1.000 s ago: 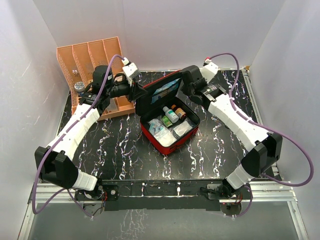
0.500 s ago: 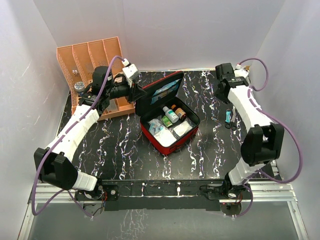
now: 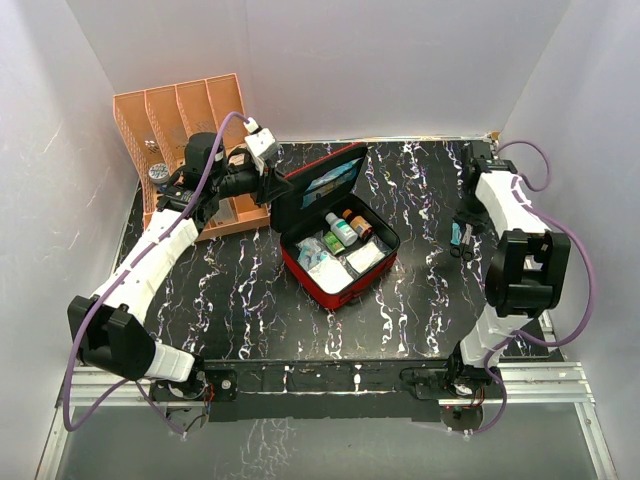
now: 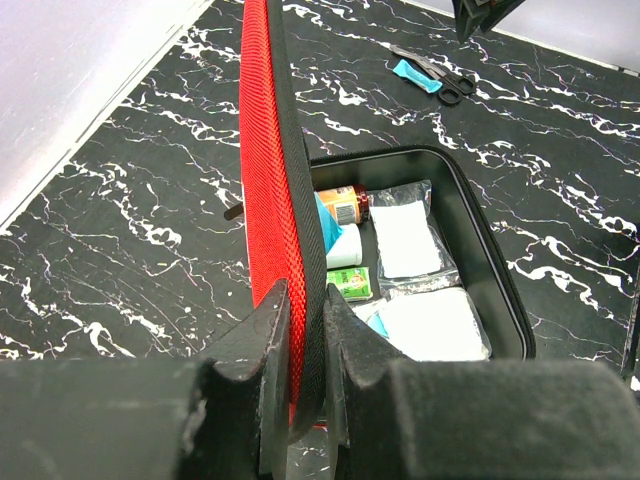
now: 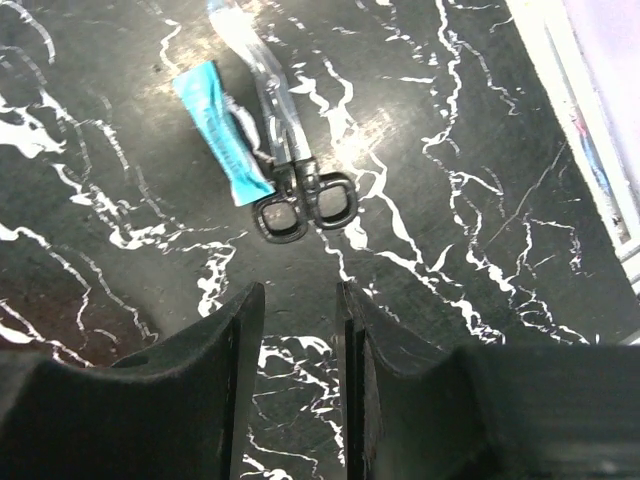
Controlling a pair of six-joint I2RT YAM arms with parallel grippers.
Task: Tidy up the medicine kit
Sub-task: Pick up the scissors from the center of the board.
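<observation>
Locate the medicine kit point(image 3: 340, 245) just beside the orange slotted rack point(image 3: 185, 150), on the rack's side toward the table's middle, resting open on the black marbled table point(image 3: 250, 300). Read the red base as a rounded square set cornerwise in the top view, one corner toward the arm bases and the opposite corner away from them. Report no clear long axis on so square an outline. Note the lid point(image 4: 268, 150) raised near upright along the base edge nearest the rack, its inner face turned away from the rack and toward the open base.

Find the left gripper point(image 4: 305, 300) between rack and kit, clenched on the lid's upper rim. Note one finger point(image 4: 265, 340) against the red outer mesh and the other on the black inner side, with the rim pinched between.

Inside the base, identify a white bottle point(image 3: 341, 231) and a brown bottle point(image 3: 358, 224) at the corner away from the arm bases, plus flat white packets point(image 4: 405, 235) nearer the arm bases. Treat the labels as too small to read. Expect part of the contents hidden behind the lid in the left wrist view.

Find the right gripper point(image 5: 300, 300) well apart from the rack, beyond the kit, hanging over bare table with fingers released and nothing between them. Just ahead of its tips, note black-handled scissors point(image 5: 285, 130) lying against a teal packet point(image 5: 222, 130). In the top view, treat this gripper as hard to make out beneath its own arm.
</observation>
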